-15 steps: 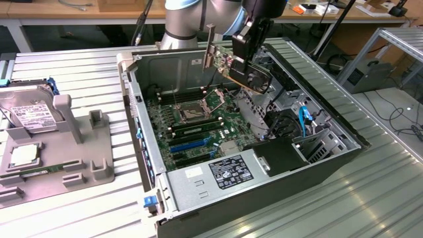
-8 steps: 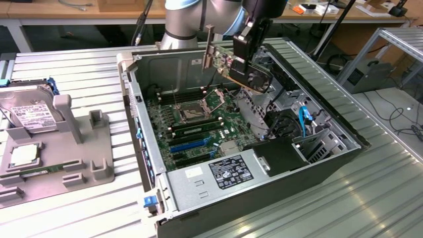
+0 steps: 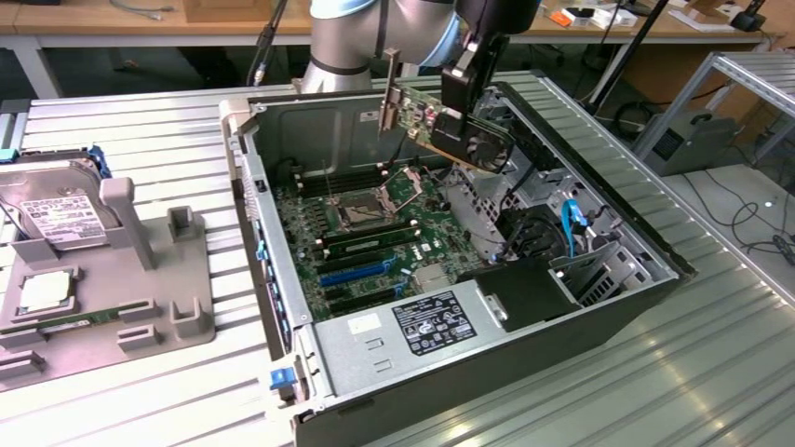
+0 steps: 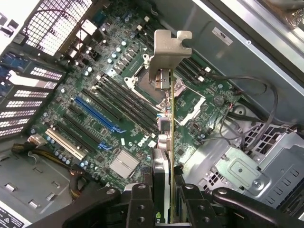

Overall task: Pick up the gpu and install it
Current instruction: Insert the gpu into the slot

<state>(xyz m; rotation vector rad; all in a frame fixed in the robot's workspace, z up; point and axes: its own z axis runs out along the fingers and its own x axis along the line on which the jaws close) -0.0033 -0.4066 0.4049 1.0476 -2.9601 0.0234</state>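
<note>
Pickup is looking finished: your fingers (image 4: 141,202) are clamping the gpu (image 4: 169,118), and you are holding it clear above the motherboard (image 4: 118,95) inside the open case (image 3: 372,358), blue slots (image 4: 97,114) lying bare beneath; seating it is waiting on you

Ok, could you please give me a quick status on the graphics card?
Gripper shut on the graphics card. Card held edge-on above the motherboard, not yet in a slot. Grey cables loop near the board's edge.
</note>
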